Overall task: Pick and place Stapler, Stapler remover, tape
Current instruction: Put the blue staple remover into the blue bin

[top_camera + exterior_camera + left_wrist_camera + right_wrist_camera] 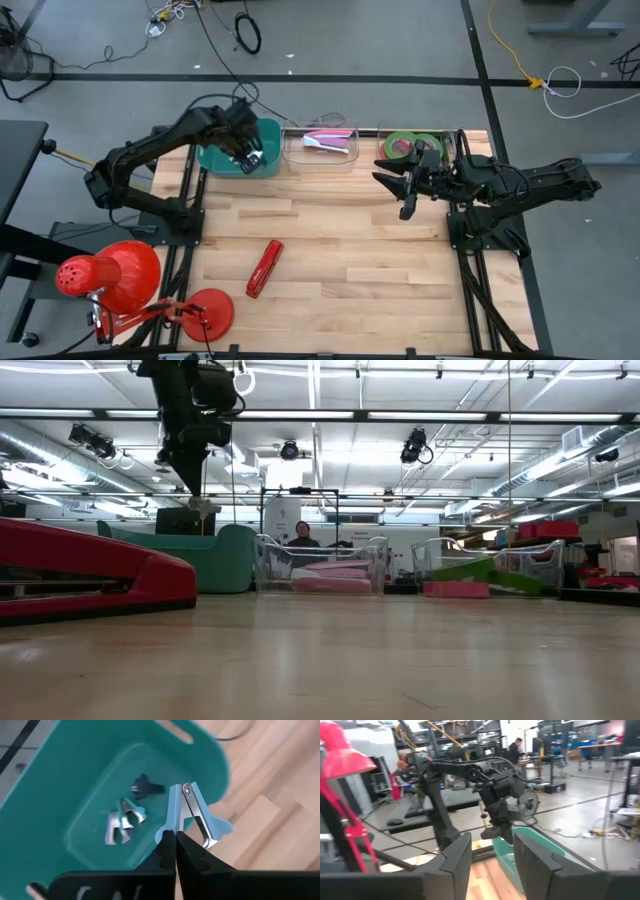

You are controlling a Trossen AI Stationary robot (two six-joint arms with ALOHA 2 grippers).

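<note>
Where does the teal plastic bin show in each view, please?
High: teal plastic bin at the table's far edge, under the left gripper.
Low: left of centre.
Left wrist: fills the left and centre.
Right wrist: centre, past the fingers.
Shared landmark: the left gripper.

Grey floor (pixel 400 40) strewn with cables — ceiling lights (pixel 330 385) overhead.

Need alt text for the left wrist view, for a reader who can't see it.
The left gripper, shut on a light blue staple remover, holds it above a teal bin. A few more staple removers lie inside the bin, with the wooden table beside it.
</note>
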